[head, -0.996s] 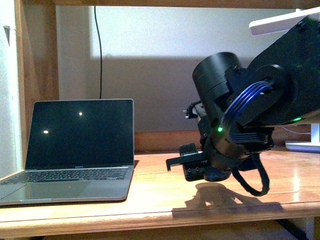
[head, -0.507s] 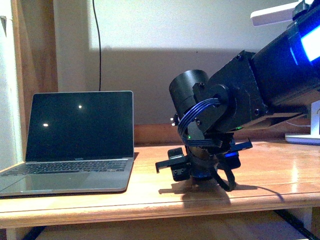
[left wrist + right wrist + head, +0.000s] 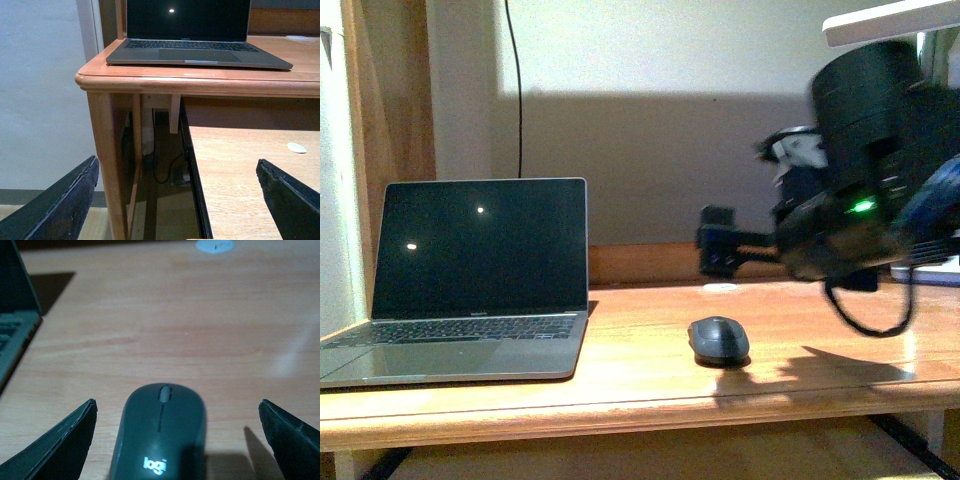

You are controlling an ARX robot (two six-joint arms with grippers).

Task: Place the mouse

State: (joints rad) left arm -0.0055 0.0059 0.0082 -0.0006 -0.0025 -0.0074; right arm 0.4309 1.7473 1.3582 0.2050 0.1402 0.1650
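The dark grey mouse (image 3: 718, 340) lies on the wooden desk (image 3: 620, 385), to the right of the laptop (image 3: 470, 290). My right gripper (image 3: 718, 243) is open and empty; it hangs above and in front of the mouse, apart from it, and the arm is blurred. In the right wrist view the mouse (image 3: 160, 435) sits between the spread fingers of the right gripper (image 3: 176, 404), untouched. My left gripper (image 3: 177, 167) is open and empty, low beside the desk's front left corner. It does not show in the front view.
A small flat white disc (image 3: 720, 287) lies on the desk behind the mouse, also in the right wrist view (image 3: 215, 245). A white lamp stands at the far right (image 3: 930, 285). The left wrist view shows a lower pull-out board (image 3: 240, 175) with another white disc (image 3: 296, 147).
My right arm has lifted up and to the right off the desk. The mouse, hidden under the gripper before, now lies free on the desk.
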